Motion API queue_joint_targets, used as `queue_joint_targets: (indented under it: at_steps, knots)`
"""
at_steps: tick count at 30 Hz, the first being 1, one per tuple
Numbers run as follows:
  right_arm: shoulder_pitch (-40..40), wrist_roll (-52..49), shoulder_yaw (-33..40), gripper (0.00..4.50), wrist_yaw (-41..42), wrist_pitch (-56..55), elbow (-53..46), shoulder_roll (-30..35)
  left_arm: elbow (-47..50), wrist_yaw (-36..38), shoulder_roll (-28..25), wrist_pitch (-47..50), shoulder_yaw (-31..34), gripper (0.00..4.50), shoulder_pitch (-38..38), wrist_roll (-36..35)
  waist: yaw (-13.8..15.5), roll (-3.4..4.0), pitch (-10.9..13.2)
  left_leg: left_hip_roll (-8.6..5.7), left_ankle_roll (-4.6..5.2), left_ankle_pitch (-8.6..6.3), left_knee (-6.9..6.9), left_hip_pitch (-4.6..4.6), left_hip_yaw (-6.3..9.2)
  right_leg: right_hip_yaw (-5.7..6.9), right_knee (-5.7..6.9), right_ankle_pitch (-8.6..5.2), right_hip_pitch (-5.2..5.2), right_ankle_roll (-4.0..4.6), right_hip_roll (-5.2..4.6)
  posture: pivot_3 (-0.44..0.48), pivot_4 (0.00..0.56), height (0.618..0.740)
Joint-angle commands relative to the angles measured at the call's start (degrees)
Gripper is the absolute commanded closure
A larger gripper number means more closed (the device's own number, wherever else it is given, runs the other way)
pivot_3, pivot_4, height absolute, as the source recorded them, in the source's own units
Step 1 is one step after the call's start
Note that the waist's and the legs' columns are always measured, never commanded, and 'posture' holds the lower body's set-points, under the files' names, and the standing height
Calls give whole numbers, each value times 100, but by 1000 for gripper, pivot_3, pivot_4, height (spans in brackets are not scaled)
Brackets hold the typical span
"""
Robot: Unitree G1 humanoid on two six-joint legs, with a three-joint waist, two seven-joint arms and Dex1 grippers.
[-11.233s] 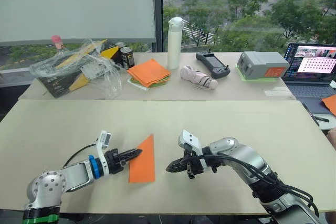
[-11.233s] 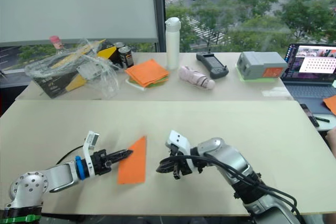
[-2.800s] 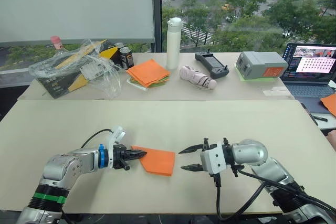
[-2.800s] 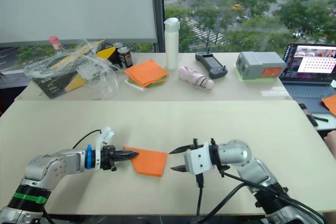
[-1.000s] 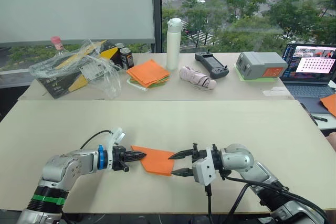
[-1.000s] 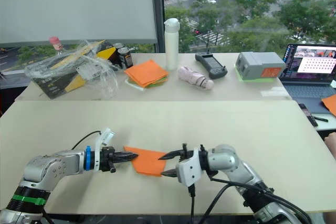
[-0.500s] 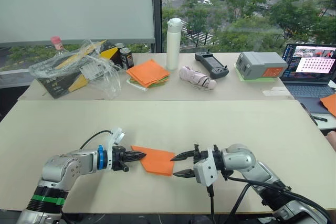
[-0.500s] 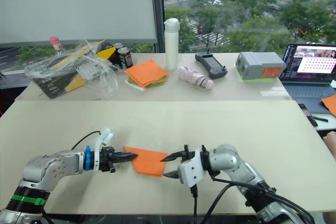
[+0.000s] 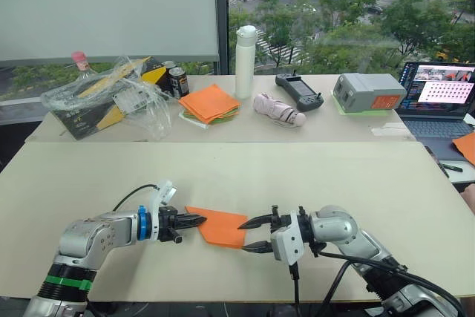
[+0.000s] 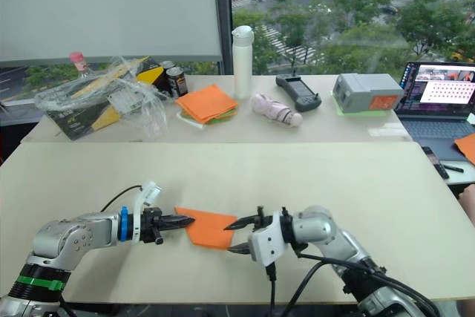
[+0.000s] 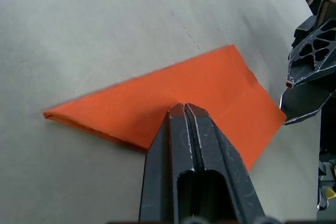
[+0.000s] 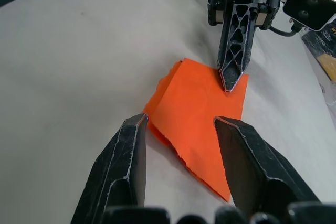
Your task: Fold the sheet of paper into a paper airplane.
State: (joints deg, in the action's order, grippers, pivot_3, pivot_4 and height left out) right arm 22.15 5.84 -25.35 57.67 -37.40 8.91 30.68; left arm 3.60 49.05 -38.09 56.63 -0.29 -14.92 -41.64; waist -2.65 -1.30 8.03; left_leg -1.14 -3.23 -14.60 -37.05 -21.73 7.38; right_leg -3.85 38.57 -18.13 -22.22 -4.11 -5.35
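1. Two end effectors meet at one folded sheet of paper (image 9: 220, 226), which lies flat on the near part of the desk (image 9: 312, 176), between them.
2. At the sheet's 9 o'clock side, the left end effector (image 9: 200, 220) has its two black fingers pressed together, tips resting on the orange surface near its pointed corner; the left wrist view shows the closed tips (image 11: 184, 109) lying on top of the paper, pinning it rather than gripping it between them.
3. At the sheet's 3 o'clock side, the right end effector (image 9: 243, 237) stands partly open, one finger above the other, its tips at the paper's blunt edge; whether they touch it cannot be told.
4. In the right wrist view the spread fingers (image 12: 128, 145) frame the near corner of the paper, whose layered edge lifts slightly there.
5. At 12 o'clock on the far desk sit a pile of orange and green sheets (image 9: 211, 102), a white bottle (image 9: 246, 61), a black handheld controller (image 9: 300, 90), a grey box (image 9: 369, 92) and a crumpled plastic bag (image 9: 111, 94).
6. At 2 o'clock, an open laptop (image 9: 444, 94) stands at the desk's edge.
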Motion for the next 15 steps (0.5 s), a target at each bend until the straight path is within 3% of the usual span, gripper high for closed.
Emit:
queue_joint_targets:
  at_steps: [1,15]
  knots:
    - [121,-8,1,2231,-84,-161,-8,-55,193,15,-38,71,93,4475,50,-14,-2,0,0,0,0,0,0,0,0,0,0,0,0,0,0,0,150,740]
    - [258,46,-71,2231,-182,-305,187,-140,356,-41,-1,183,208,4475,171,-59,-5,0,0,0,0,0,0,0,0,0,1,0,0,0,0,0,150,740]
